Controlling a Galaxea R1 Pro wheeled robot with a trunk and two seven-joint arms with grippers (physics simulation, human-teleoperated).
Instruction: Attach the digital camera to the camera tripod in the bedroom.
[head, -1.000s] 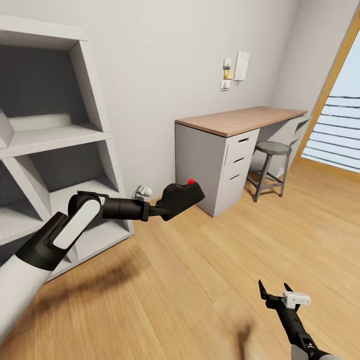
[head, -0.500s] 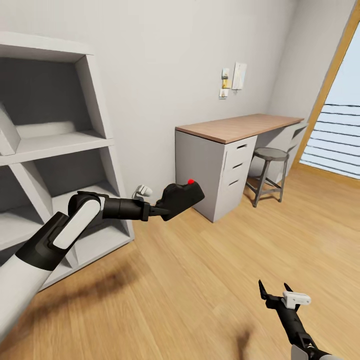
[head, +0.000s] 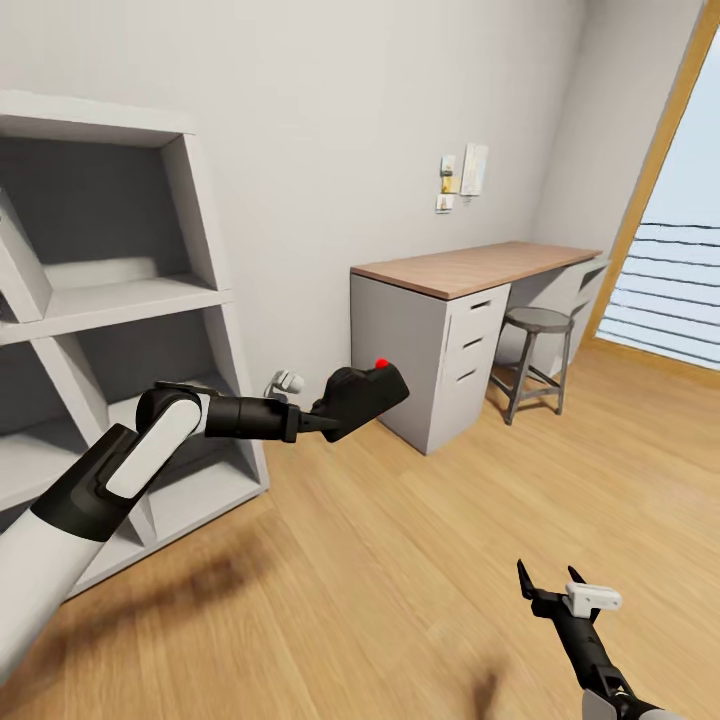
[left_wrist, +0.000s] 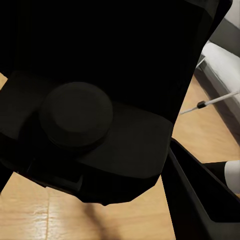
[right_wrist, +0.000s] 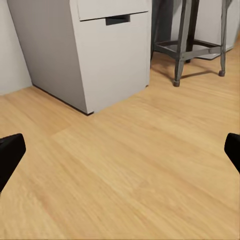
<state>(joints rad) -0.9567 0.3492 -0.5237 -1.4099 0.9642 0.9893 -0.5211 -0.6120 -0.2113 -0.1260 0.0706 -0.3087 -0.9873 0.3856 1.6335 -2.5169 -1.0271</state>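
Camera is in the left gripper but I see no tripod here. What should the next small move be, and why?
Probably keep tilting the upper body up to search. The left gripper holds the digital camera aloft, while ahead stand a desk, stool and shelf unit, with no tripod to approach.

A grey shelving unit (head: 110, 300) was set against the white wall. A grey desk (head: 440, 340) with a wooden top and drawers was placed further along, and a round-seated dark stool (head: 533, 355) was tucked beside it. Papers (head: 462, 172) were pinned above on the wall.
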